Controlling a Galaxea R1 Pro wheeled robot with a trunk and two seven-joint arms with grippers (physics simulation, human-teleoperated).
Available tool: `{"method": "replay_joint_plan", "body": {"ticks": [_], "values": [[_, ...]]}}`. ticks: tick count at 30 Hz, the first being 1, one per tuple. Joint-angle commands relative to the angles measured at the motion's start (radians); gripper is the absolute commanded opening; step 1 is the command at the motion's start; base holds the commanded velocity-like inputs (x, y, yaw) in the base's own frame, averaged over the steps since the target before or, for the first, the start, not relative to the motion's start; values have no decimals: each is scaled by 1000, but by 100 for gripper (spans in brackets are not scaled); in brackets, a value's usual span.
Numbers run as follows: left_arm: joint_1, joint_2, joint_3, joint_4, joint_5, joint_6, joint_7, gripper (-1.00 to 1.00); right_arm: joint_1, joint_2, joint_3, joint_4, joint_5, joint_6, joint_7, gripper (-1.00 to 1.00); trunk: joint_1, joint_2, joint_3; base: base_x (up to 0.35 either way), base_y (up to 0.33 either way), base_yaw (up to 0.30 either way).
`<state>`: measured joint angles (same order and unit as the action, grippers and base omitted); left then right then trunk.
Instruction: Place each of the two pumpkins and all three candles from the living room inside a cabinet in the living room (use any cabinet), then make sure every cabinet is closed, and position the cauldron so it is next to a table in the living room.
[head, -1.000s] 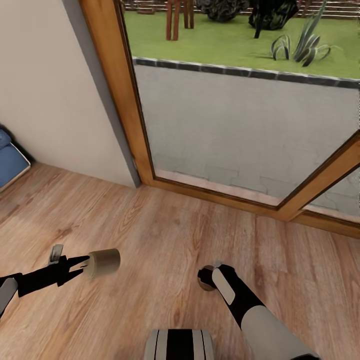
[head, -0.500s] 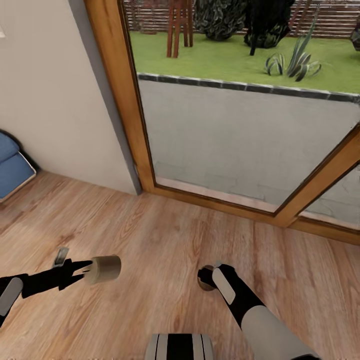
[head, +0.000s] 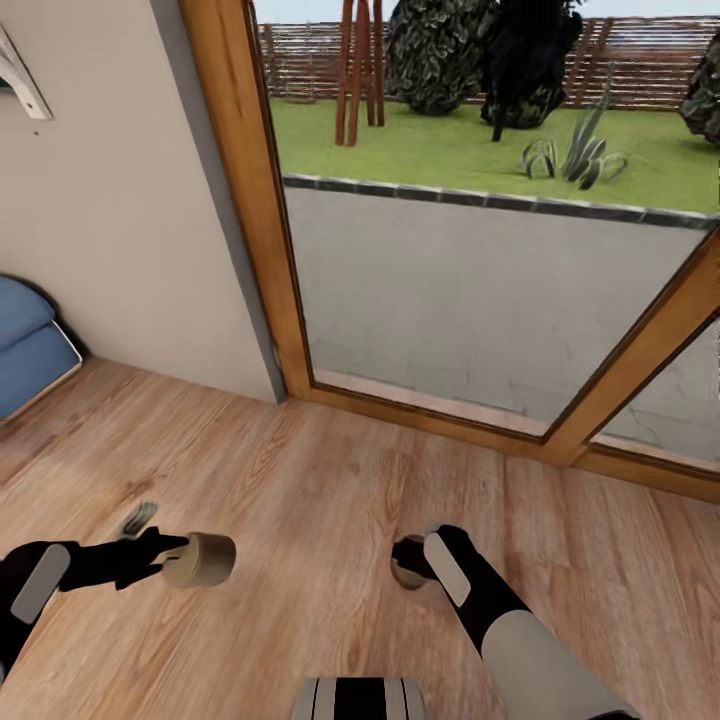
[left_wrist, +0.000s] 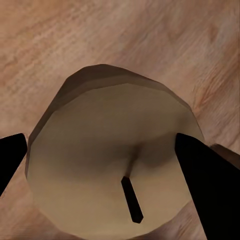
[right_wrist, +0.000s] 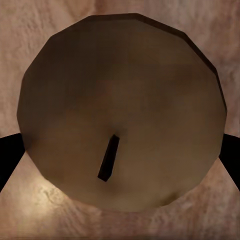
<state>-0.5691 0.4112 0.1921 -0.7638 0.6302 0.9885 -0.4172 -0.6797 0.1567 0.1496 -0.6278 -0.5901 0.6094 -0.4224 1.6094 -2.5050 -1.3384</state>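
Candles in both grippers. My left gripper (head: 172, 556) is clamped on one candle (head: 203, 559), held on its side over the wood floor (head: 330, 500); the left wrist view shows dark fingers (left_wrist: 210, 185) at both sides of its flat wick end. My right gripper (head: 408, 562) grips a second candle (head: 405, 576), mostly hidden behind the wrist; its round top (right_wrist: 120, 112) shows up close. No writing readable anywhere. Blue cushion (head: 30, 345) cut off at frame edge. Ahead, wall (head: 120, 220) and wood-framed glass door (head: 480, 280); open floor between.
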Motion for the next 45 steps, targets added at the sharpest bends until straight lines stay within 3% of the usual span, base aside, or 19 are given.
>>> {"method": "replay_joint_plan", "body": {"ticks": [1,12,15,21,25,30,32,36,45], "values": [[0,0,-4,-1,2,1,9,-100,0,1,1,-4,1,3,-1,-100,0,0,4,0,0,0],[0,1,-37,-16,1,5,55,-100,0,7,7,-140,9,154,-3,-100,-5,3,47,-4,0,0],[1,0,-51,-17,0,7,65,-100,6,5,6,-163,3,164,-2,-100,-7,4,58,-180,0,0],[2,3,-117,-27,-2,8,98,-100,11,3,8,-170,10,169,-3,-100,-9,5,81,-207,0,0],[2,-1,-123,-38,-16,5,162,-100,11,5,9,-170,10,169,-3,-100,-25,33,94,-31,0,0],[1,-58,-121,-43,-23,-4,354,-100,11,6,10,-170,10,170,-4,-100,-44,68,110,-4,0,0],[1,-77,-121,-48,-23,-6,401,-100,11,6,10,-170,10,170,-4,-100,-52,82,116,0,0,0],[0,-89,-119,-55,-23,-8,431,-100,11,7,10,-170,9,170,-2,-100,-67,110,128,0,0,0],[-1,-90,-118,-58,-23,-7,434,-100,11,6,7,-168,1,164,2,-100,-101,173,157,0,0,-18]]}}
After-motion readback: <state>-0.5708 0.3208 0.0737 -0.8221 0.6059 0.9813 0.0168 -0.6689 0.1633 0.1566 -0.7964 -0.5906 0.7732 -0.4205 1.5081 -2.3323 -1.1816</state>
